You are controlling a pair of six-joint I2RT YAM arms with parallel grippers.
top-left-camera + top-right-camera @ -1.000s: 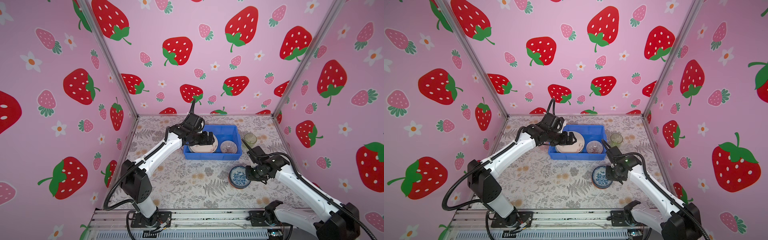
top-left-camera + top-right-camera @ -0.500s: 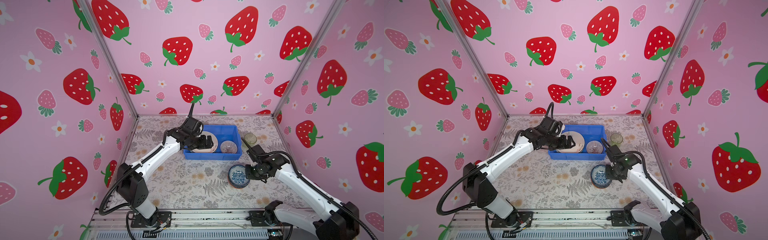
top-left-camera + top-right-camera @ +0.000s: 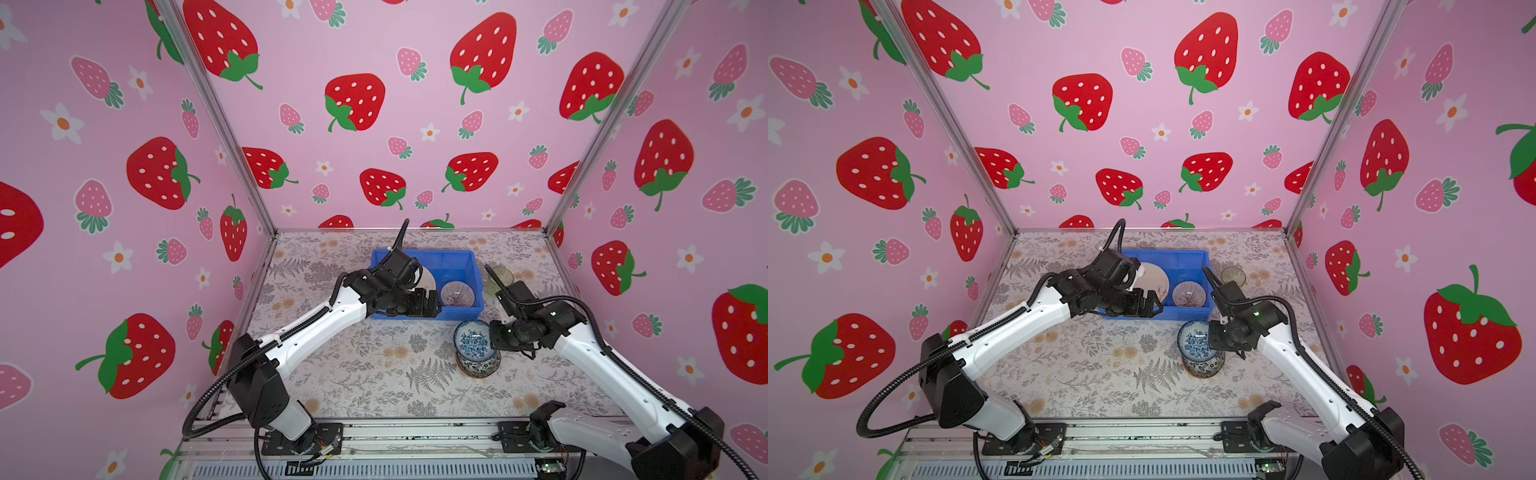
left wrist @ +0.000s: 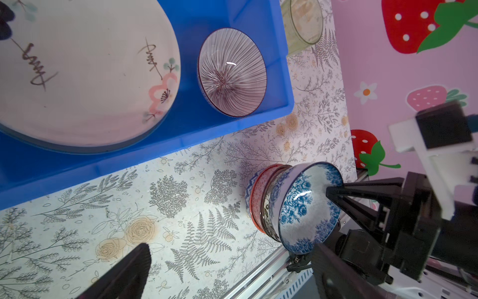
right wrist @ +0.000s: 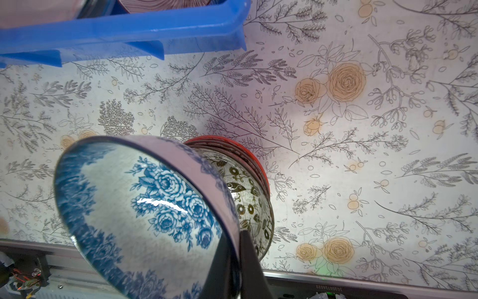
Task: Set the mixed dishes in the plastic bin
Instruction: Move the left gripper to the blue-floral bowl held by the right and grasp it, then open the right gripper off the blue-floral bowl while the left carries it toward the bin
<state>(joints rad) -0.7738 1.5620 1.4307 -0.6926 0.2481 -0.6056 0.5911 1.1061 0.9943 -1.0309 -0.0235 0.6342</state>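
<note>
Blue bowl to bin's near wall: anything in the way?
Nothing. In the right wrist view only bare floral tabletop lies between the tilted blue bowl and the plastic bin; the left wrist view shows the same.

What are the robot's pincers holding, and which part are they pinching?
The right pincer is shut on the blue flowered bowl, pinching its rim. The left pincer is open and holds nothing.

The blue bin (image 3: 451,258) sits toward the back of the desk (image 3: 353,374), holding a cream flowered plate (image 3: 1154,282) beside a purple-striped bowl (image 3: 457,293). A green tumbler (image 3: 501,276) stands just outside its right wall. Nearer, a blue-flowered bowl (image 3: 471,343) tilts steeply over the nested orange bowl (image 4: 256,199) and black-white bowl (image 5: 249,207).
</note>
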